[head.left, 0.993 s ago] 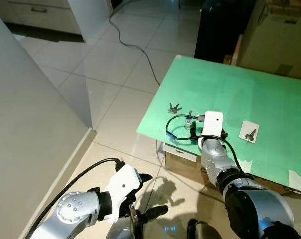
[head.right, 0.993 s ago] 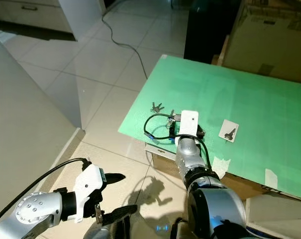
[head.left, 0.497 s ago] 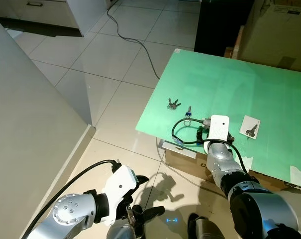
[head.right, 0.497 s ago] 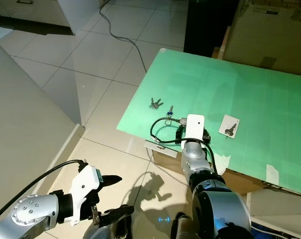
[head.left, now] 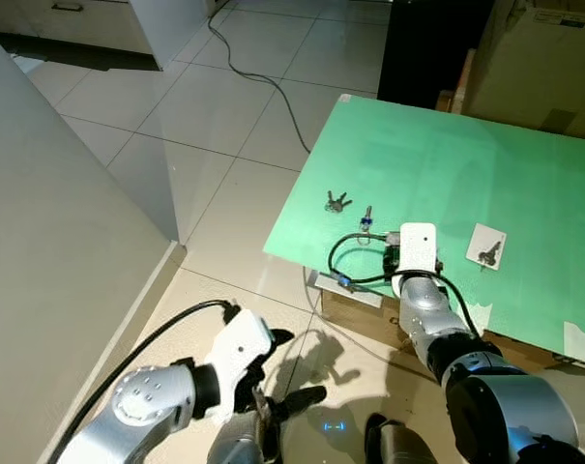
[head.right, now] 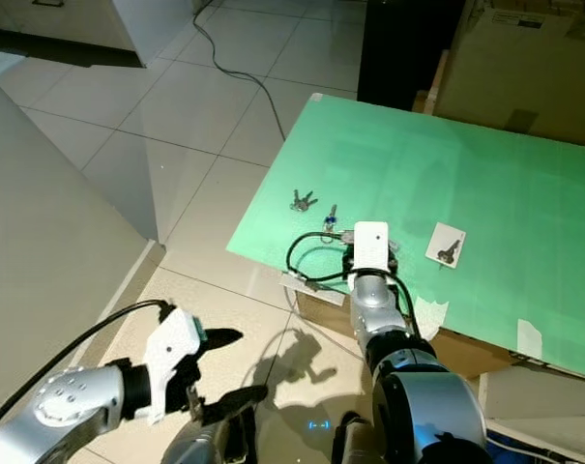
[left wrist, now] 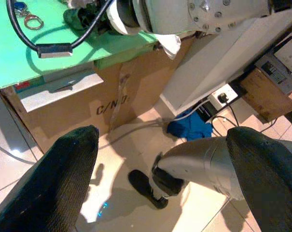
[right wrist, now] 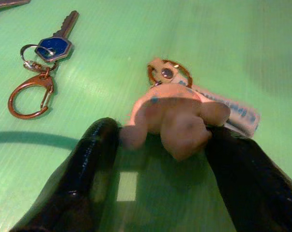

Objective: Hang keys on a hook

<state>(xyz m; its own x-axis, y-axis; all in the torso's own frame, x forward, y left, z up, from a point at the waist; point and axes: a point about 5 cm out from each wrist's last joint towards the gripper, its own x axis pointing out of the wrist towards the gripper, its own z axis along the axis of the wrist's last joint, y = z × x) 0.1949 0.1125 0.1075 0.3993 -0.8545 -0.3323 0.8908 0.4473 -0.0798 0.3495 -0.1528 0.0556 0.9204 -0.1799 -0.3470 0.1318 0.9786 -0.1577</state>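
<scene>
Fingers (right wrist: 88, 159) of the right gripper (right wrist: 160, 145) are set apart on either side of a pale, peach-coloured figure charm (right wrist: 172, 118), not yet clenched on it; one finger appears to touch its edge, though contact cannot be confirmed. A copper ring (right wrist: 169, 73) and a white tag with blue lettering (right wrist: 228, 108) are attached to the charm; the lettering is too blurred to be read. Just beside this bunch a blue-headed key (right wrist: 56, 43) is laid on the green tabletop (head.left: 524, 193), clipped to a copper carabiner (right wrist: 30, 94). Further along the tabletop, near its edge, a small bunch of plain keys (head.left: 337, 201) is seen, and on the other side of the wrist a white card with a dark key shape on it (head.left: 485, 252).

For a sound pickup, the fingers are best lowered until the charm sits fully between the pads and then closed on its body rather than on the thin ring, so that the ring is left free for a hook. No hook can be made out from here.

The left gripper (head.left: 284, 372) is held high over the tiled floor (head.left: 205, 106) with its fingers spread and nothing between them. In its wrist view, "C/NO." is printed on a cardboard box (left wrist: 107, 104) under the tabletop.
</scene>
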